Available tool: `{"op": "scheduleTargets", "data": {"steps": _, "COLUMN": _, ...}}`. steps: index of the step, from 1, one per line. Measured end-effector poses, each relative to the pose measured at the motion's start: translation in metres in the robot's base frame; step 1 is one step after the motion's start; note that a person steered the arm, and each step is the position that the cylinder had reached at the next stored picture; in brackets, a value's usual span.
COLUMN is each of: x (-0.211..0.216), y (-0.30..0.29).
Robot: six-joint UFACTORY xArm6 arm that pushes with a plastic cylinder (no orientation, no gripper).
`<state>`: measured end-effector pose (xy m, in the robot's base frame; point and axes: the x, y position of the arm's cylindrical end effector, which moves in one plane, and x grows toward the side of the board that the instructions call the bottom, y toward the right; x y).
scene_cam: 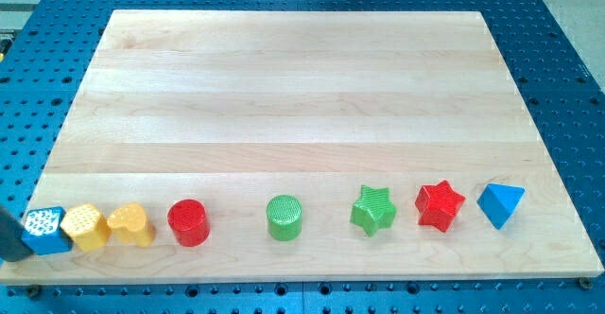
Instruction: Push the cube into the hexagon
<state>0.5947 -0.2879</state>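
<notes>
Your blue cube [44, 230]: blue sides, white-speckled top
Your yellow hexagon block [83, 226]: yellow, dotted top
Yellow heart block [130, 224]: yellow
Cylinders: one red [188, 222], one green [285, 217]
Stars: one green [373, 210], one red [440, 205]
Triangular block [500, 204]: blue
Wooden board [302, 87]: pale, banded grain

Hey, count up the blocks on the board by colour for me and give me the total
Blue: 2, the blue cube and blue triangle
Yellow: 2, the yellow hexagon and yellow heart
Red: 2, the red cylinder and red star
Green: 2, the green cylinder and green star
Total: 8
My tip sits left of the blue cube.
</notes>
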Motion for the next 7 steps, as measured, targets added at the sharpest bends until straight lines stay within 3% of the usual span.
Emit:
{"op": "scheduleTargets", "data": {"steps": 3, "x": -0.016, "y": 0.008}}
{"op": "scheduleTargets", "data": {"steps": 7, "x": 0.001, "y": 0.018}}
